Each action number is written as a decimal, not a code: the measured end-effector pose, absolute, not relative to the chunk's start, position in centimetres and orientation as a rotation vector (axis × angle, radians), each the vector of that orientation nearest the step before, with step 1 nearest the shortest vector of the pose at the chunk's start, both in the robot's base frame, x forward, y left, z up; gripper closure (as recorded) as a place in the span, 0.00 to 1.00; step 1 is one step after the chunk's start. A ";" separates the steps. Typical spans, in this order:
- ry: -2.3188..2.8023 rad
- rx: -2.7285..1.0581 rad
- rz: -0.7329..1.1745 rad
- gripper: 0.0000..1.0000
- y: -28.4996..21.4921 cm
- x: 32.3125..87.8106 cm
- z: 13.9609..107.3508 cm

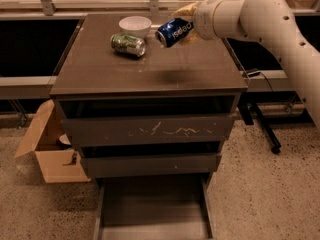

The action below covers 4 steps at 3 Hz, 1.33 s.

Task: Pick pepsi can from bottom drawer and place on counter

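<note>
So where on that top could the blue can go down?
The counter is bare across its front half, nearer than the green can, and along its right side. The back middle is crowded by that can and the white bowl. The end effector holds the pepsi can right of them.

the counter (150,69), a large flat square glossy grey-brown cabinet top, carries two things near its back edge: a green-and-silver soda can (128,44) lying on its side, and just behind it a small white round bowl (135,25) standing upright. the gripper (181,24) hangs over the back right part, clamped on the dark-blue pepsi can (174,32), which is tilted and clear of the surface.
</note>
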<state>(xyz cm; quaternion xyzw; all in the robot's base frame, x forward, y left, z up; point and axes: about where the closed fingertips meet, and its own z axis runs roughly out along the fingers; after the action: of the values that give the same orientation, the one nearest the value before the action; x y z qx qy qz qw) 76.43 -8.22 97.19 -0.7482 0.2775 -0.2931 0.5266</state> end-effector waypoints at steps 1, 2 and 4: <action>0.708 -1.767 -0.661 1.00 -8.0 76.5 97.0; 0.793 -1.757 -0.609 1.00 -8.2 77.0 95.5; 1.076 -1.615 -0.432 1.00 -10.4 79.3 92.6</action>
<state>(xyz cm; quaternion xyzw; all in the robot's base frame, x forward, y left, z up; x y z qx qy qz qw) 79.34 -10.41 92.62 -0.6810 0.4536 -0.1822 0.5452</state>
